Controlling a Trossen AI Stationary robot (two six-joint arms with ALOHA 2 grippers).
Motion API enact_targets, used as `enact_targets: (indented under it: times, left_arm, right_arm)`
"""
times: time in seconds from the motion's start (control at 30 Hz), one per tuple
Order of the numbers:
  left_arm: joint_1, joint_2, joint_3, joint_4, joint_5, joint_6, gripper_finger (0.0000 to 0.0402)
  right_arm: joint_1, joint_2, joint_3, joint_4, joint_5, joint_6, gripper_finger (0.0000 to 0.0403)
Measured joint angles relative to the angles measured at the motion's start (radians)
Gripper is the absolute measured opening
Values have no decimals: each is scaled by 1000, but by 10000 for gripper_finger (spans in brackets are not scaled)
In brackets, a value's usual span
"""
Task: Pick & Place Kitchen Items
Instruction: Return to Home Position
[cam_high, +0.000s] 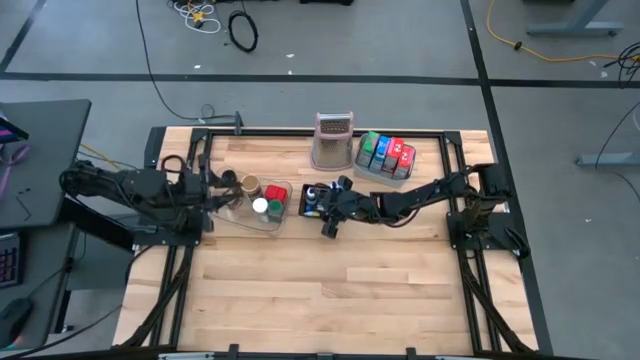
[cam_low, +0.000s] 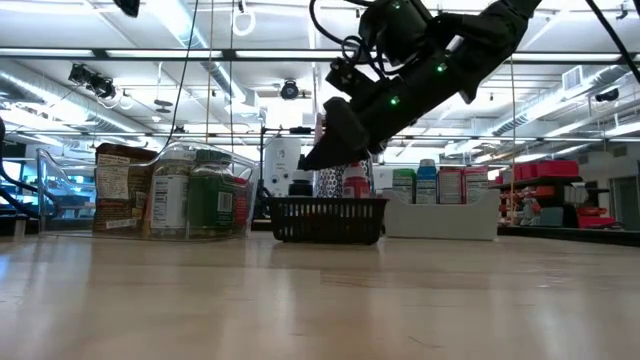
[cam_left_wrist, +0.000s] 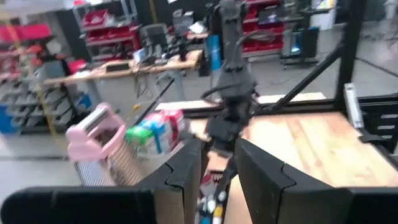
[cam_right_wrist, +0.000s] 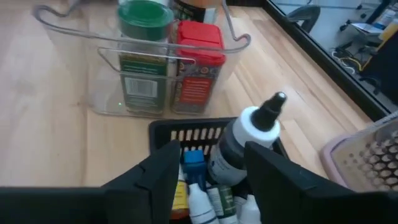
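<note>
My right gripper (cam_right_wrist: 211, 152) hangs open over the black mesh basket (cam_right_wrist: 186, 129), its fingers slanting down from the table's right. A grey bottle with a white collar and black nozzle (cam_right_wrist: 245, 134) leans in the basket between the fingers, among small colour-capped bottles (cam_right_wrist: 193, 160). Just left of the basket (cam_high: 315, 197) stands a clear tub (cam_high: 262, 203) with green (cam_right_wrist: 144, 56) and red (cam_right_wrist: 199, 62) jars. My left gripper (cam_high: 222, 183) is moving high over the clear tub, pointing level. Its fingers (cam_left_wrist: 186, 168) are slightly apart with nothing between them. My right gripper's fingers stand on either side of the grey bottle's body (cam_right_wrist: 227, 158). Whether either finger touches it, I cannot tell. The bottle leans tilted, its lower end down among the other bottles in the basket.
A tall box grater (cam_high: 333, 140) stands at the far middle, close behind the basket. A grey tray (cam_high: 362, 166) of red, blue and green packets (cam_high: 388, 152) sits to its right. The near half of the table is bare wood (cam_high: 330, 290).
</note>
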Motion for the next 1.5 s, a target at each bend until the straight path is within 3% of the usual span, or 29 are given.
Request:
enact_targets:
  times: [0.23, 0.5, 0.8, 1.0, 1.33, 1.5]
  left_arm:
    - [0, -46, 0, -107, -146, -107, 110]
    - [0, -142, 0, -190, -20, -111, 110]
    - [0, -201, 0, -238, -17, -48, 110]
    - [0, -296, -1, -329, -25, -113, 110]
    - [0, -468, -140, -271, -6, -97, 110]
    - [0, -463, -170, -226, 37, -77, 110]
  right_arm:
    - [30, 0, 1, 67, -1, 0, 187]
    - [73, -51, 1, 64, -1, -41, 169]
    - [109, -152, 1, 44, -1, -40, 160]
    - [132, -214, 1, 16, 0, -40, 160]
    - [170, -298, 1, 5, 3, -37, 160]
    - [198, -335, 1, -26, 2, -54, 160]
